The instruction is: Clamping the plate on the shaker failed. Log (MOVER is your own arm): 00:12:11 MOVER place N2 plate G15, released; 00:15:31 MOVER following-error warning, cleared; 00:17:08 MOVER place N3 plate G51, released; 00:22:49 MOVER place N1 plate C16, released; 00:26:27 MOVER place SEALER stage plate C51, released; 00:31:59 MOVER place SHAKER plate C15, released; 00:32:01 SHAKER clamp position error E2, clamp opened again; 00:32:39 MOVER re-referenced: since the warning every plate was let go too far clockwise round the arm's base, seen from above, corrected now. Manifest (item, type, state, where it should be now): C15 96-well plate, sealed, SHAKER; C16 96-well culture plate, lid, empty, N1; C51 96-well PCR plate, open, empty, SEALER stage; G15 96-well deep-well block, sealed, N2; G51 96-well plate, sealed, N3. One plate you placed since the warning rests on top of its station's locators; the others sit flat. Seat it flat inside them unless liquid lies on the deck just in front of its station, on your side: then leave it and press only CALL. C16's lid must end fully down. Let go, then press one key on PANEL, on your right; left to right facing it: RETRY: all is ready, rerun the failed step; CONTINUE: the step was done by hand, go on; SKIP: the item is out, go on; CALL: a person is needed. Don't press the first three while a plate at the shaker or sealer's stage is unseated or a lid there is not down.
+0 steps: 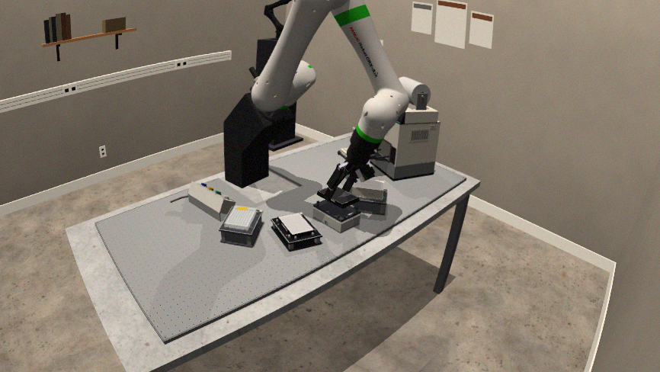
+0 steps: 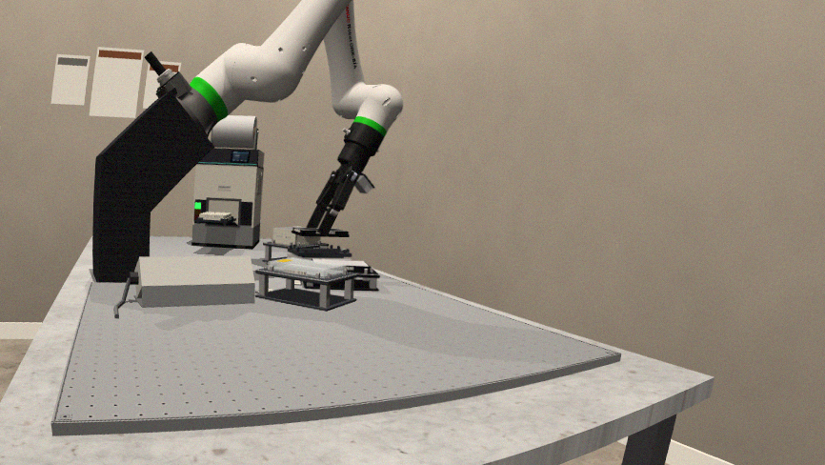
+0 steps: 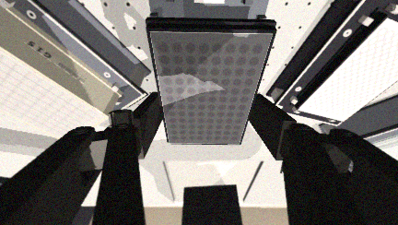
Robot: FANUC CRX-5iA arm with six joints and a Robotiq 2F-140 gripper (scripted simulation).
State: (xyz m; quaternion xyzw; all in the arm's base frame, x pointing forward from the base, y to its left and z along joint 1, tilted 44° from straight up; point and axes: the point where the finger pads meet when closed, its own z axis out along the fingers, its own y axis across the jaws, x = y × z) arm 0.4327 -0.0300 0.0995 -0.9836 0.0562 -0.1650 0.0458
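Gripper [image 3: 208, 121] clamped on sealed plate [image 3: 209, 85] by its long sides (held level), shaker [image 1: 336, 216] directly beneath; presumably lifted for reseating inside the locators.

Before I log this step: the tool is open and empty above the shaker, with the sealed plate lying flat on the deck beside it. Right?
Not quite. The tool is above the shaker, but it is shut on the sealed plate, held by its long sides clear of the shaker. The wrist view shows the fingers against the plate's edges.

Shelf: we see a wooden wall shelf [image 1: 92, 36] carrying books [image 1: 57, 27].
Wall: we see three posted sheets [image 1: 451, 23].
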